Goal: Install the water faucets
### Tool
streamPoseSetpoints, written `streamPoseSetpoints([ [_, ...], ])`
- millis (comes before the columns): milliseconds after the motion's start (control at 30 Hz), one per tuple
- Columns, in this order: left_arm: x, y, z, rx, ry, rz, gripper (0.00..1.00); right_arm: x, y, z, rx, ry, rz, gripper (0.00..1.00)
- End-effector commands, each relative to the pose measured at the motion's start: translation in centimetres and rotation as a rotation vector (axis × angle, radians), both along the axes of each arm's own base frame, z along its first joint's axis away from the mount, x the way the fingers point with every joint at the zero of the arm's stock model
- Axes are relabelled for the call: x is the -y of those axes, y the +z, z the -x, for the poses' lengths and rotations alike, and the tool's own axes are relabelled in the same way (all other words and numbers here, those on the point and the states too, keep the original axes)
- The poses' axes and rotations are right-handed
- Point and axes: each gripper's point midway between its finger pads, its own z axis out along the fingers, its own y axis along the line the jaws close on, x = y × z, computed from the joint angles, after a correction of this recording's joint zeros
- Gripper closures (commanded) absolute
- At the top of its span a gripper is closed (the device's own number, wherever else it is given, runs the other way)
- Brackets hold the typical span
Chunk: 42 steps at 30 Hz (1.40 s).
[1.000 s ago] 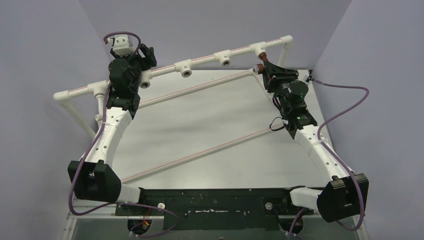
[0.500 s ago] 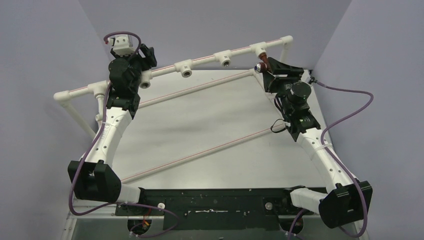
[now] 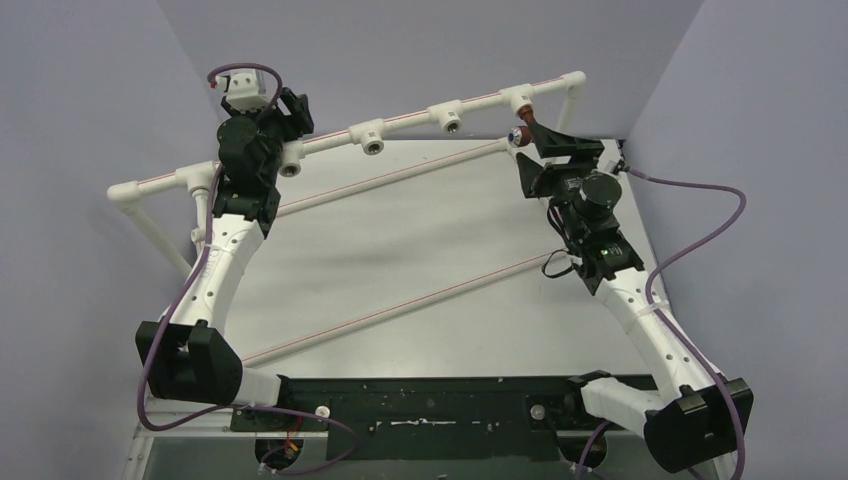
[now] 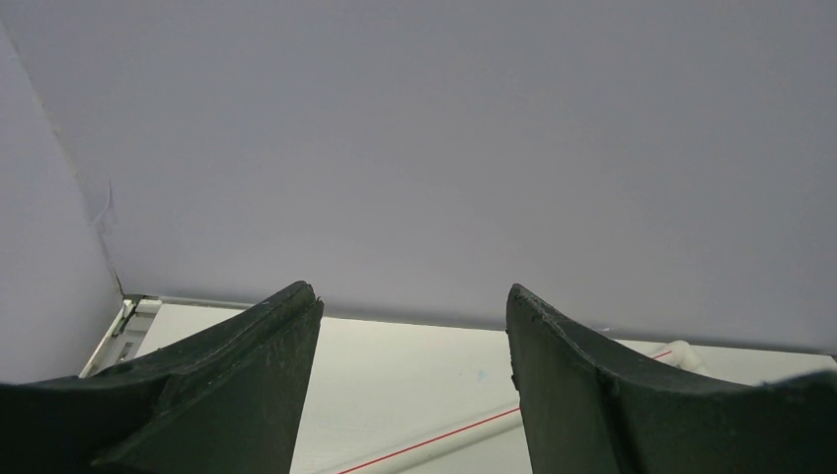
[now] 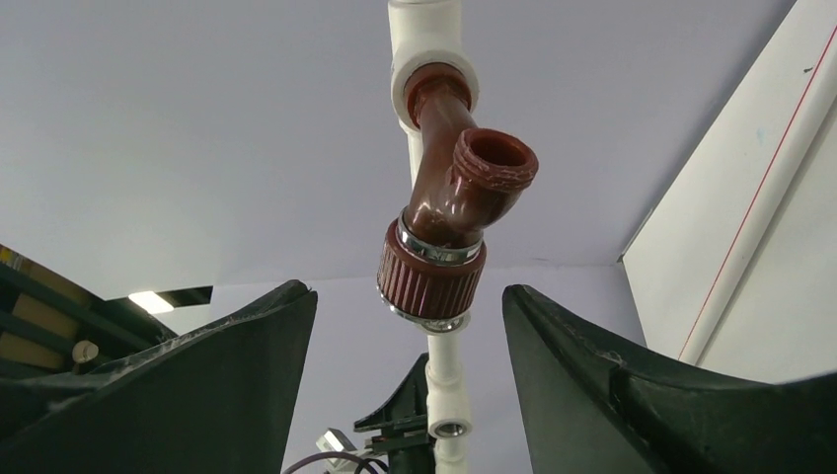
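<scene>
My right end effector [image 5: 410, 292] stands wide, clear of the glossy reddish-brown faucet [image 5: 452, 202] with ribbed knob [image 5: 429, 283]; matte pale tabletop [image 3: 420, 240], grey walls [image 3: 400, 50].

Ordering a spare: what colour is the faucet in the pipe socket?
Dark reddish-brown faucet, with a silvery ring at its knob; best in right wrist view.

The brown faucet [image 5: 449, 212], seated in a socket of the top pipe [image 3: 408, 119], stands between the right gripper's [image 5: 410, 296] spread jaws with a gap on each side. Two slanted pipes [image 3: 400, 175] bar the table [image 3: 430, 240]; bare strips run between them. The left gripper [image 4: 410, 296] faces mostly wall [image 4: 444, 148].
</scene>
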Motion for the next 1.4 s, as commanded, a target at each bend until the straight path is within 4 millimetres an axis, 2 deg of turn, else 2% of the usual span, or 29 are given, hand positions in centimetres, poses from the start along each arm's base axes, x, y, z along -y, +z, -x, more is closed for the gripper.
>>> streamPoseSetpoints([
  [0, 1.3, -12.6, -0.1, -0.374, -0.069, -0.082, 0.34, 0.0, 1.2, 1.6, 0.038, 0.016, 0.03, 0.29],
  [167, 1.2, -12.6, -0.1, -0.373, -0.066, -0.084, 0.33, 0.2, 1.8, 2.6, 0.078, 0.014, 0.111, 0.29],
  [333, 1.3, -12.6, 0.0, -0.374, -0.07, -0.084, 0.34, 0.1, 3.3, 3.6, 0.164, 0.033, 0.288, 0.28],
  [500, 1.3, -12.5, 0.0, -0.371, -0.067, -0.085, 0.34, 0.9, 4.5, 4.7, 0.235, 0.007, 0.46, 0.27],
  [700, 1.3, -12.6, 0.0, -0.372, -0.07, -0.084, 0.34, 1.1, 7.6, 6.6, 0.46, -0.024, 0.779, 0.27],
  [867, 1.3, -12.5, 0.0, -0.37, -0.069, -0.086, 0.34, 1.4, 9.2, 7.6, 0.612, -0.066, 1.1, 0.28],
  [1000, 1.3, -12.6, 0.0, -0.372, -0.069, -0.085, 0.34, 2.1, 9.1, 7.9, 0.688, -0.107, 1.369, 0.27],
  [1200, 1.4, -12.6, 0.0, -0.372, -0.071, -0.086, 0.34, 4.0, 7.9, 7.4, 0.7, -0.181, 1.728, 0.26],
  [1367, 1.3, -12.6, 0.0, -0.37, -0.07, -0.087, 0.34, 4.8, 6.0, 6.4, 0.698, -0.141, 2.061, 0.26],
])
